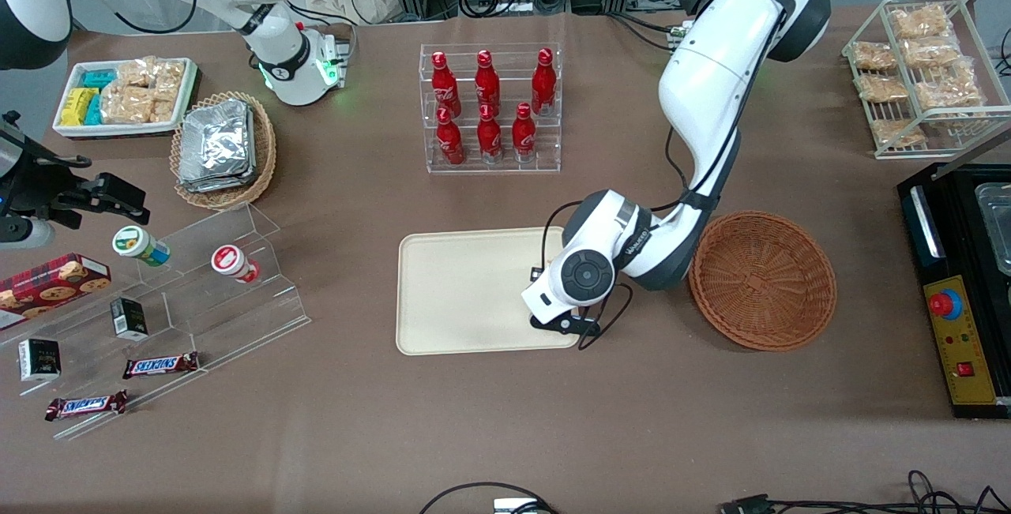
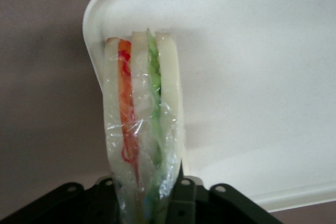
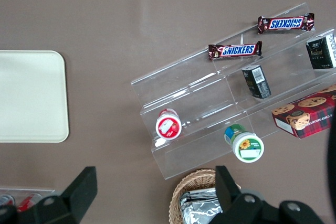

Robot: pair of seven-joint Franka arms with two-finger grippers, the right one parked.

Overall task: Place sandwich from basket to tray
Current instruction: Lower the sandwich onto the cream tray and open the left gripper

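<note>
Gripper (image 2: 144, 195)-held sandwich (image 2: 142, 124) above tray (image 2: 252, 77)

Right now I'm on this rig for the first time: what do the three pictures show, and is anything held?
The front view looks down on a table with two white robot arms. The working arm's end effector hangs over the corner of the cream tray, beside the empty wicker basket. The left wrist view looks past that end effector, shut on the wrapped sandwich above the tray. The right wrist view, from the parked arm, shows a snack shelf.
</note>
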